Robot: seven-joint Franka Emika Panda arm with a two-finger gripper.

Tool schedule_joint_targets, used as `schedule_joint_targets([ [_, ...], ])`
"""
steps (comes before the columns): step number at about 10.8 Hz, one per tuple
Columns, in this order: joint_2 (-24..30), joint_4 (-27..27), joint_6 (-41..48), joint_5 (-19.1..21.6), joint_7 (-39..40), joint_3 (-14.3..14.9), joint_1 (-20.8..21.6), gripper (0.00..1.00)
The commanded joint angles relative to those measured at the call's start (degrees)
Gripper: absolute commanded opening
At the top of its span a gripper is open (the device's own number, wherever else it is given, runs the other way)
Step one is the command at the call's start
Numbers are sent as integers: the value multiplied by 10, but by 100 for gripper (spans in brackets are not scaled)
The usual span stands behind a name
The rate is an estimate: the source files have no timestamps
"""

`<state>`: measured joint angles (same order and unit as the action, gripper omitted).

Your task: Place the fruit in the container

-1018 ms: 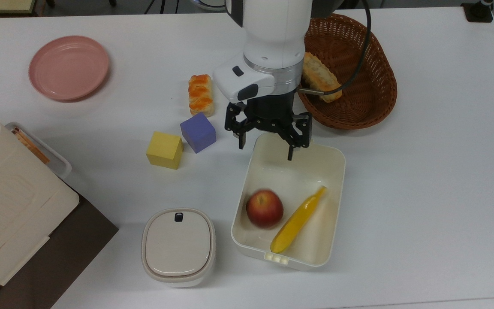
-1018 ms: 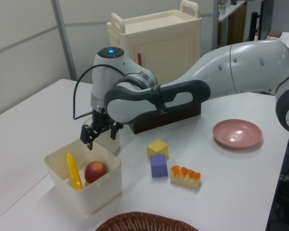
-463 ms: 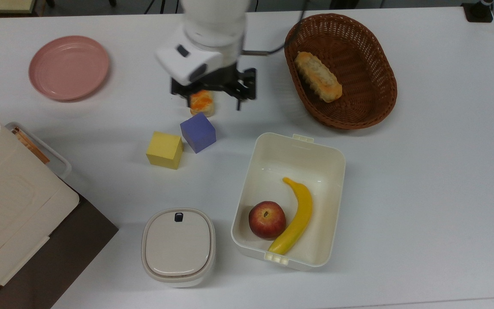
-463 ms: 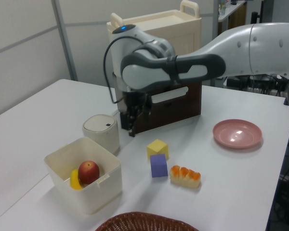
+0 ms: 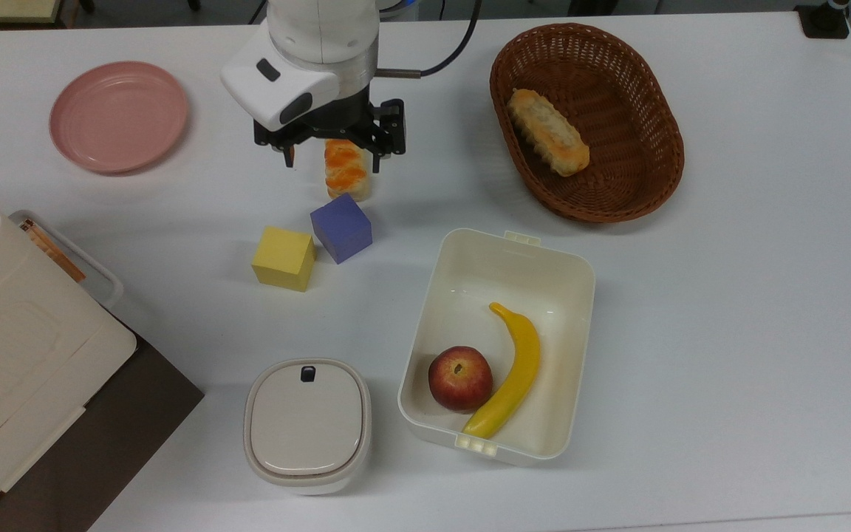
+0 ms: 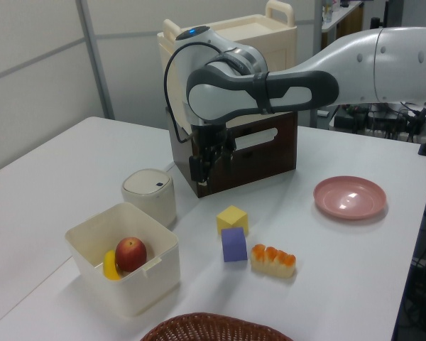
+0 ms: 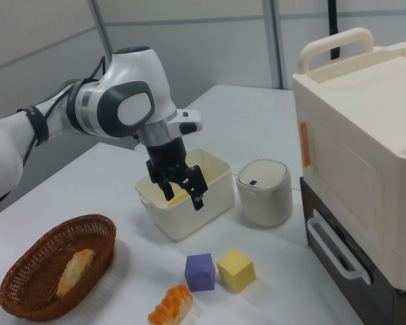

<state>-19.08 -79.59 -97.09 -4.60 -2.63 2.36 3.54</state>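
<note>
Red with yellowish patches, the apple (image 5: 459, 378) sits inside the cream-white tub (image 5: 578, 295), in the corner nearest the top view's lower left, touching the banana (image 5: 511, 372) beside it. A second ago it lay blurred a little higher in the tub and the banana was straight and aslant; now both lie at rest, the banana curved around the apple. The gripper (image 5: 331, 154), then poised over the tub's far rim, has since moved off and now hangs above the glazed bread roll (image 5: 345, 169), fingers spread wide and holding nothing. The apple lies well apart from it, toward the top view's lower right. Being round, the apple has no long axis; its stem dimple faces upward.
</note>
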Motion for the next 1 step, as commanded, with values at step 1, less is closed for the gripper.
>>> schedule_joint_targets([
  [1, 24, -9, 13, -3, 7, 21, 8, 100],
])
